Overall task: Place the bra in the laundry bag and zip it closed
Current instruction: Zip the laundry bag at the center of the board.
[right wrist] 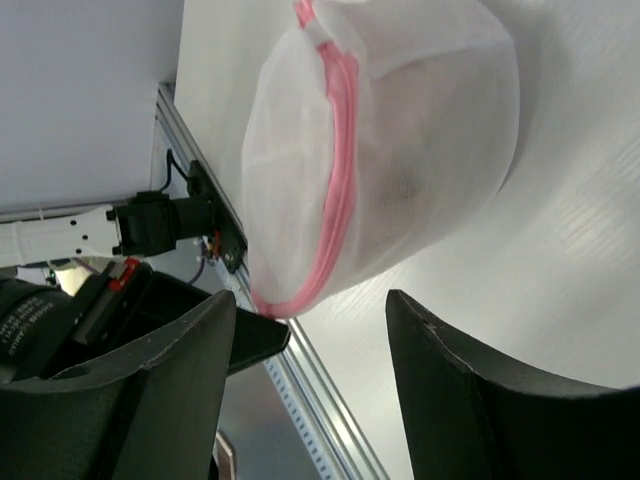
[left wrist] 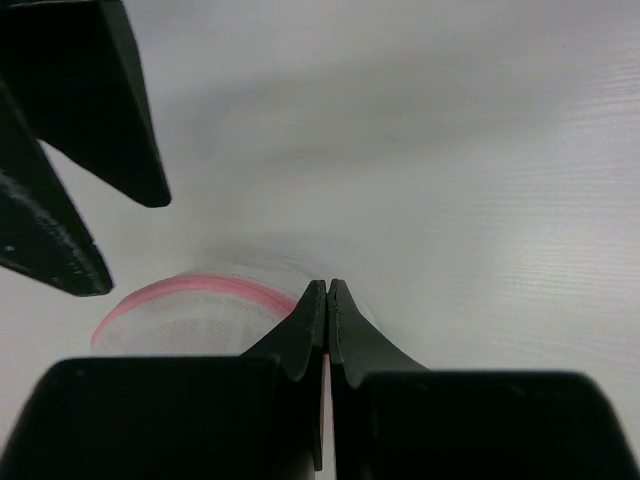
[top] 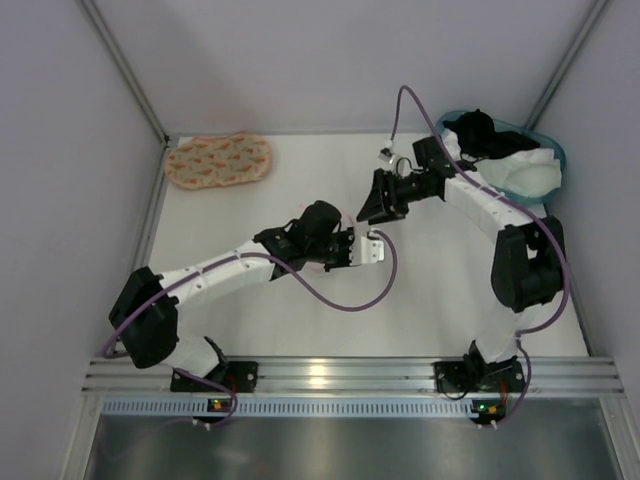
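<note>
White mesh, fine and half see-through, makes up the bag (right wrist: 420, 130), which fills the upper middle of the right wrist view as a plump, rounded pouch held up off the pale table (top: 230, 215) by the left gripper. A pink zipper (right wrist: 340, 150) runs in a curve down its left side, and along the stretch we can see the two halves meet with no gap. Through the mesh a soft pinkish-tan shade shows, which we take to be the bra (right wrist: 400, 185) tucked inside; we see no bra lying loose anywhere. So we judge the packing done and the zipping done or close to it. We cannot follow the zipper to its far end, so a last short pull may be left.

The left gripper (left wrist: 327, 300) has its black fingers pressed together at the lower middle of its own view, with a sliver of pink between them; it appears to pinch the bag's rim. The right gripper (right wrist: 320, 320) stands spread at the bottom of its view, just beside the bag and holding nothing.

In the top view the bag sits mid-frame, mostly hidden under the left gripper. Well apart lie a matte, orange-printed padded piece (top: 218, 160) at upper left and a teal basket (top: 556, 152) of crumpled black and white cloth at upper right
</note>
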Action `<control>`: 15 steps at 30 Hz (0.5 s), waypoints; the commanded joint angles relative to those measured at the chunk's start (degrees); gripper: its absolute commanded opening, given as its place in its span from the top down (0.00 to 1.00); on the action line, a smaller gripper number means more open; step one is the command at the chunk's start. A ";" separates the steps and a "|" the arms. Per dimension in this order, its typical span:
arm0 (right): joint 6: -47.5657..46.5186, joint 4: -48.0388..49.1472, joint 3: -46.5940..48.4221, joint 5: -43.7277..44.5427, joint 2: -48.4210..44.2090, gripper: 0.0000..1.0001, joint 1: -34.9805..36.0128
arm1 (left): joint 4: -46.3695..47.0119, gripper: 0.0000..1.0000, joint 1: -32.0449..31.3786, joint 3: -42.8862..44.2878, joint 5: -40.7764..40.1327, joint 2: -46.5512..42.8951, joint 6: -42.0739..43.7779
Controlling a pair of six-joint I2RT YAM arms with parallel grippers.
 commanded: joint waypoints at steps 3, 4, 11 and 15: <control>3.24 3.29 -8.94 -2.96 -5.11 0.40 0.74 | 0.61 1.00 0.10 3.27 -0.91 0.65 -2.69; 5.00 4.19 -10.09 -3.66 -5.37 0.41 1.61 | 0.87 1.00 0.10 3.27 -1.00 0.83 -2.95; 8.09 7.54 -10.81 -5.25 -2.74 0.63 4.26 | 0.96 1.00 0.01 3.02 0.22 0.39 -2.61; 6.95 5.87 -6.68 -5.08 -0.37 0.61 4.00 | 0.96 1.00 0.01 0.47 3.65 -1.71 -0.68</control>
